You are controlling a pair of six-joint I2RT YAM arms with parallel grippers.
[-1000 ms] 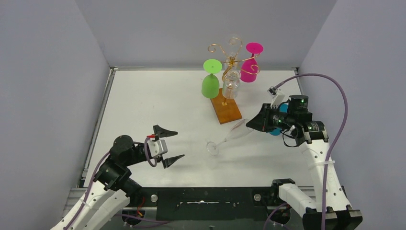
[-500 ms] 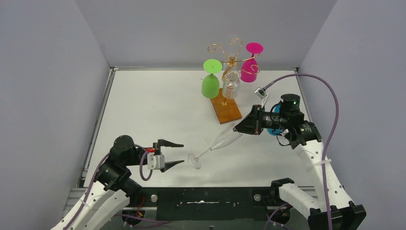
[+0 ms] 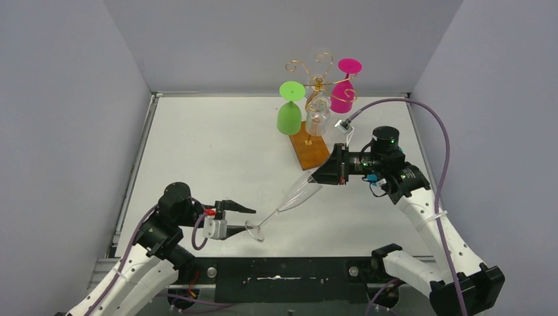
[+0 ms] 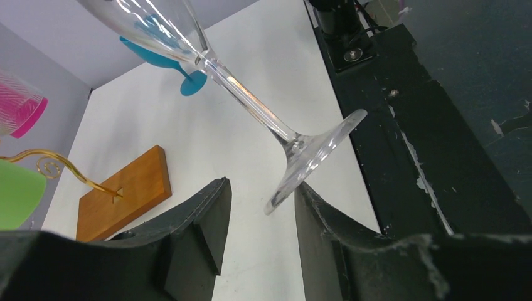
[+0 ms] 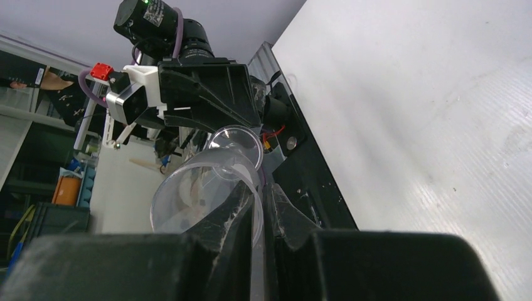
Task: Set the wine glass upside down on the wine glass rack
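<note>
A clear wine glass point(image 3: 296, 192) hangs tilted in the air, bowl up right, foot down left. My right gripper point(image 3: 322, 176) is shut on the bowl's rim, one finger inside and one outside; the right wrist view shows the pinch point(image 5: 260, 210). My left gripper point(image 3: 238, 219) is open, and the glass's foot point(image 4: 313, 157) sits between its fingertips, its edge against the right finger point(image 4: 323, 232). The wine glass rack point(image 3: 318, 82), gold wire on a wooden base point(image 3: 311, 150), stands at the back.
On the rack hang a green glass point(image 3: 289, 112), a pink glass point(image 3: 343, 92) and a clear glass point(image 3: 318, 117), all upside down. A blue glass point(image 4: 163, 53) lies on the table under the right arm. The black front rail point(image 3: 283, 270) is just below the left gripper.
The right arm carried the glass left towards the left gripper. The left gripper swung right and narrowed, so the foot now lies between its fingers.
</note>
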